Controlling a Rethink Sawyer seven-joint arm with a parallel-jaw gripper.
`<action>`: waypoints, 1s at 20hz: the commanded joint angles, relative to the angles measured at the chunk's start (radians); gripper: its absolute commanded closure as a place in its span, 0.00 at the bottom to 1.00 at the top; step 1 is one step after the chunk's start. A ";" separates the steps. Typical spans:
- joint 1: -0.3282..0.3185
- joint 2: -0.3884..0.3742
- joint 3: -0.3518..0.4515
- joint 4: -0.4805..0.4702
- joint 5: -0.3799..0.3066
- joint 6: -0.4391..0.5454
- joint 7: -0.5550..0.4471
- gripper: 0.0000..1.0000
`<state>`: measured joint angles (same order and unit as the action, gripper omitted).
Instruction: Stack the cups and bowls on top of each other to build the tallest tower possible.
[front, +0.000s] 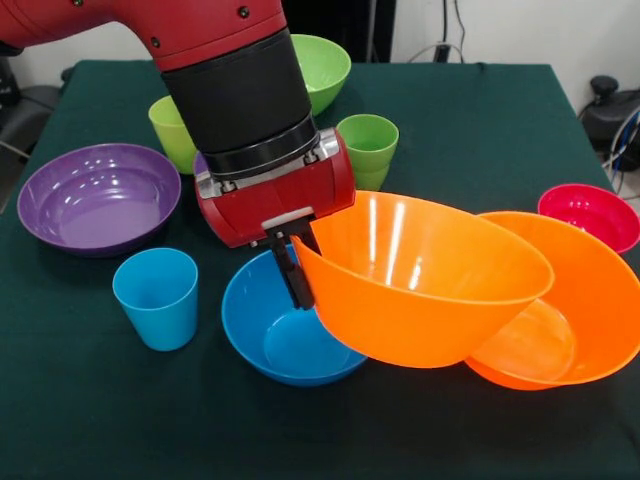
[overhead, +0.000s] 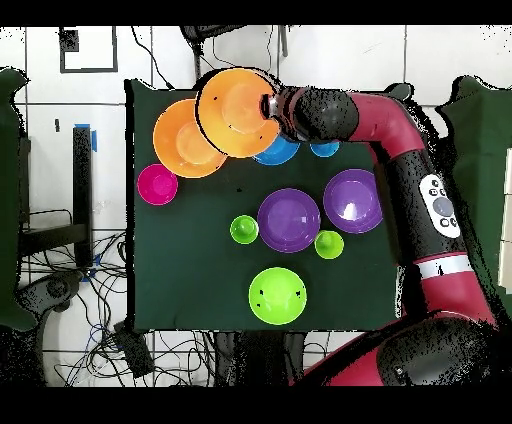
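Front view: gripper (front: 297, 268) pinches the rim of one orange bowl (front: 420, 280), held tilted, overlapping the second orange bowl (front: 570, 310) and above the blue bowl (front: 285, 340). An edge grip could slip and drop it. Counted: two orange, two purple (overhead: 289, 220), one blue, green, red bowl; three cups (front: 157, 297).

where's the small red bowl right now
In the front view the small red bowl sits at the table's right edge, just behind the resting orange bowl.
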<state>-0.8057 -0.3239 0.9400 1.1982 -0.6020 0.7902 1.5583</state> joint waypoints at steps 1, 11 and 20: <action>-0.007 -0.007 -0.014 0.019 -0.059 -0.026 -0.274 1.00; -0.042 -0.098 -0.074 0.215 -0.081 -0.067 -0.120 1.00; -0.049 -0.076 -0.082 0.220 -0.101 -0.093 -0.134 1.00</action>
<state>-0.8657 -0.4067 0.9245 1.3710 -0.6194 0.7517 1.5583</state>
